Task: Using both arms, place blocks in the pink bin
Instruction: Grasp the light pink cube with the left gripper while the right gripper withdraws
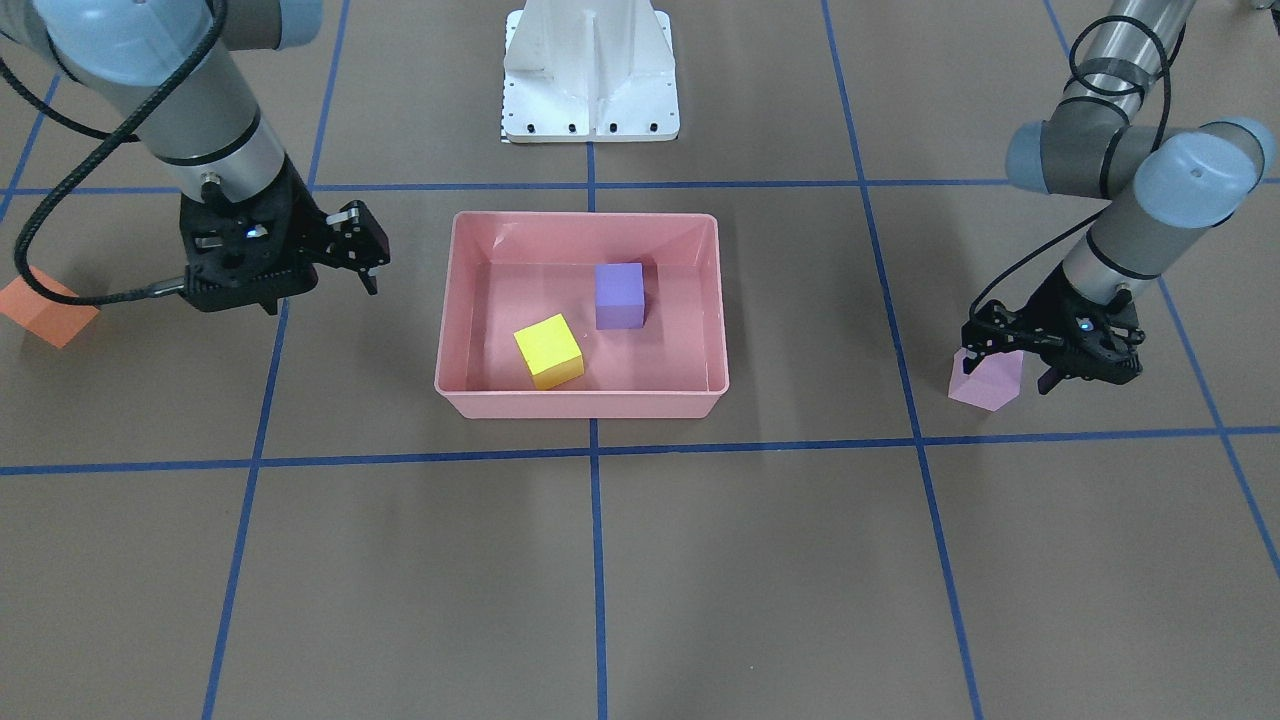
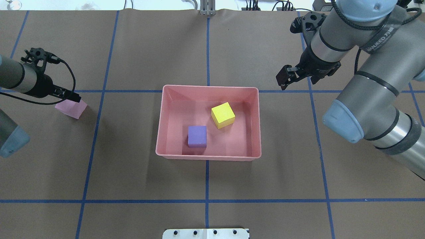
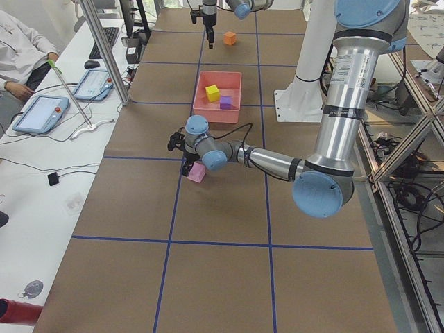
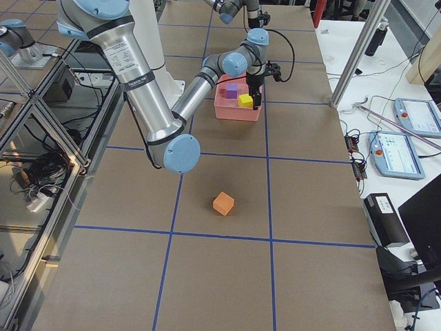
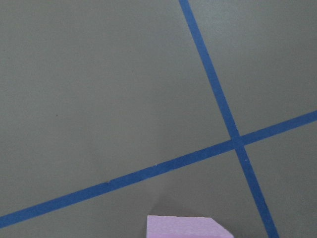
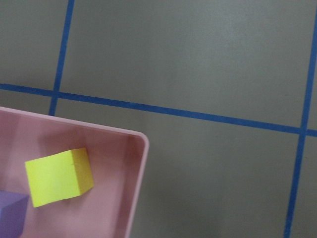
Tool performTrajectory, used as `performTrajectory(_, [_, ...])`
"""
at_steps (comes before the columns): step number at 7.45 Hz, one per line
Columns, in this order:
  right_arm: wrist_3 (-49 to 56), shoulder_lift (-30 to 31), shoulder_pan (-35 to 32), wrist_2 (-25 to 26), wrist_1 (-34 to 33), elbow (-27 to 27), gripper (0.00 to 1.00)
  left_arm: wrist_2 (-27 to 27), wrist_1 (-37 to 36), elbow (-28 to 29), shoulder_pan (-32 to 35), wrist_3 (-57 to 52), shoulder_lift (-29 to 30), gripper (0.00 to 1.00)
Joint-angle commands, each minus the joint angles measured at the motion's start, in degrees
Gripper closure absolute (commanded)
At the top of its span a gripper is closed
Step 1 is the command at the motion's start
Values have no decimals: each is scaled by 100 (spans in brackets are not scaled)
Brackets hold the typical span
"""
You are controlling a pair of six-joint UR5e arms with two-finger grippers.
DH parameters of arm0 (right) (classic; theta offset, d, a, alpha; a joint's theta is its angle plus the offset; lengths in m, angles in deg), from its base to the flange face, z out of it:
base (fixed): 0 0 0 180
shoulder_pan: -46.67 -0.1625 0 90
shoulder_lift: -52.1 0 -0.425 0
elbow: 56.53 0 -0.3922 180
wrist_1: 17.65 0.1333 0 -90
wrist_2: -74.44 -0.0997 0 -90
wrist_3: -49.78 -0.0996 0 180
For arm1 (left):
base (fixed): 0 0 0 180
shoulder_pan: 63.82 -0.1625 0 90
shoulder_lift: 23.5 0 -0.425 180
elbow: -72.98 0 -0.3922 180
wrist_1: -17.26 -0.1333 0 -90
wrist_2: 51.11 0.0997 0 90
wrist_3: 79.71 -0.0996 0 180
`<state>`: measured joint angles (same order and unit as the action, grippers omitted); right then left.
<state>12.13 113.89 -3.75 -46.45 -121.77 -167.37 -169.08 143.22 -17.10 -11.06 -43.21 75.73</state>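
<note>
The pink bin (image 1: 580, 402) (image 2: 209, 156) sits mid-table and holds the yellow cube (image 1: 548, 350) (image 2: 222, 115) and the purple cube (image 1: 619, 295) (image 2: 197, 136). The light pink cube (image 1: 985, 385) (image 2: 71, 109) lies on the table on my left side. My left gripper (image 1: 1006, 366) (image 2: 74, 98) is low over it and looks open, its fingers still above the cube. The cube's top shows at the bottom edge of the left wrist view (image 5: 188, 227). The orange cube (image 1: 45, 312) (image 4: 223, 203) lies far out on my right side. My right gripper (image 1: 375, 265) (image 2: 285, 81) hangs open and empty beside the bin.
The white base pedestal (image 1: 590, 70) stands behind the bin. Blue tape lines (image 2: 207, 200) cross the brown table. In the exterior left view, an operator (image 3: 21, 55) sits at a side table with tablets. The right arm's cable (image 1: 60, 290) hangs in front of the orange cube.
</note>
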Motion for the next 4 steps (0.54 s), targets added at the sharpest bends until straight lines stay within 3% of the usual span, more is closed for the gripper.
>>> performTrajectory(1, [712, 359, -213, -39, 23, -26, 0, 239, 16, 16, -300, 51, -71, 0])
performTrajectory(3, [1230, 640, -494, -336, 50, -52, 0, 310, 7, -19, -345, 16, -62, 77])
performTrajectory(4, [1729, 885, -730, -477, 50, -61, 0, 215, -28, -210, -328, 7, -80, 100])
